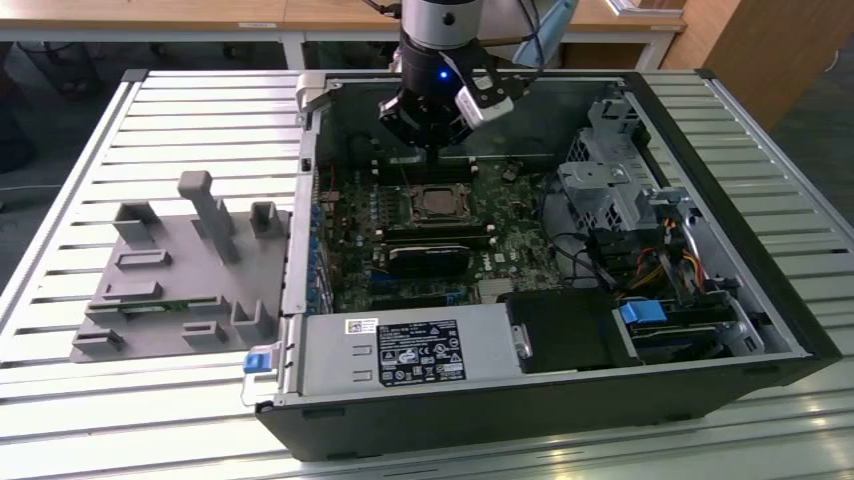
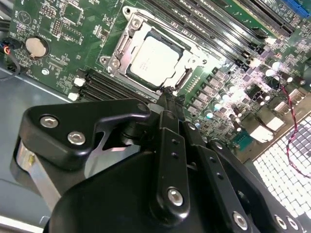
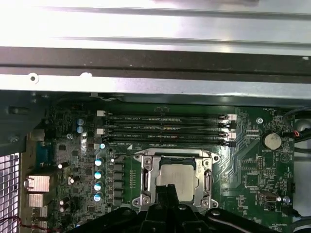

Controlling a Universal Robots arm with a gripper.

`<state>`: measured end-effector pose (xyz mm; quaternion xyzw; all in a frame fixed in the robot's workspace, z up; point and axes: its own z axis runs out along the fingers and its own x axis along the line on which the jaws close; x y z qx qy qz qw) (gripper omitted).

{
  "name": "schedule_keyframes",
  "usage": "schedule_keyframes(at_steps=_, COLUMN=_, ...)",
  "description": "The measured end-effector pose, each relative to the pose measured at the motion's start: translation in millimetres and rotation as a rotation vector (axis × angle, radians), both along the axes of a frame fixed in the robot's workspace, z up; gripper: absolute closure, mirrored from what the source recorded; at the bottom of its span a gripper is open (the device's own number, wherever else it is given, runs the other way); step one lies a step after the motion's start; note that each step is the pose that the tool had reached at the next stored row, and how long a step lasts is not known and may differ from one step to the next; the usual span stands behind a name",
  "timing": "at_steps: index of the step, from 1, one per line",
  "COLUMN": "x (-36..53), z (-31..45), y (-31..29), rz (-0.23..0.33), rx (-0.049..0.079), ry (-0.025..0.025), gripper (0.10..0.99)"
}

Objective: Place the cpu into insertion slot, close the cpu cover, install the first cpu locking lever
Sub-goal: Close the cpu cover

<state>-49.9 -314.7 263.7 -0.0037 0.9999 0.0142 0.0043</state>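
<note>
Case [image 1: 534,420] lies on its side on the slatted table [image 1: 80,400], open face up. Judged: this turns the motherboard [image 3: 252,179] toward the arm so it can be reached from straight above

Pincer [image 3: 168,190]: fingers together, nothing seen between them. Judged: brought together they make one narrow tip, suited to pressing or hooking thin metal parts, not to carrying. It hangs low over the board, inside the case walls

cpu [image 3: 178,177]: just beneath and ahead of the pincer tips, not in the grip. It lies flat and square in the insertion slot [image 3: 171,160], silver-tan top up. Placement step looks done

cpu cover [image 3: 146,174]: the silvery frame appears to be down around the chip, its window leaving the chip's top bare. Judged: the frame edges bear on the chip's margin, which is how the chip is pressed onto the contacts. The second wrist view agrees: cpu cover [image 2: 127,36] flat round the cpu [image 2: 153,56], pincer [image 2: 167,94] tips close to one corner of the socket. Touching or apart: cannot tell

Locking lever: latched or free, cannot tell

Memory slots [image 3: 165,130]: on both sides of the socket, not touched. Grey parts fixture [image 1: 160,290]: outside the case, well apart from the pincer [image 1: 420,150]
</note>
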Motion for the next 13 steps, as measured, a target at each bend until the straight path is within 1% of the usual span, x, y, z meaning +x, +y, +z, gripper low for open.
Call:
schedule_keyframes(at_steps=4, x=-4.1, z=0.0, y=-0.1, rz=0.000, rx=0.000, ry=-0.0001, gripper=0.980)
schedule_keyframes(at_steps=10, x=-20.3, z=-0.3, y=0.0, rz=0.000, rx=0.000, ry=-0.0023, gripper=0.980)
schedule_keyframes(at_steps=13, x=-26.6, z=-0.7, y=0.0, rz=0.001, rx=0.000, ry=-0.0029, gripper=0.980)
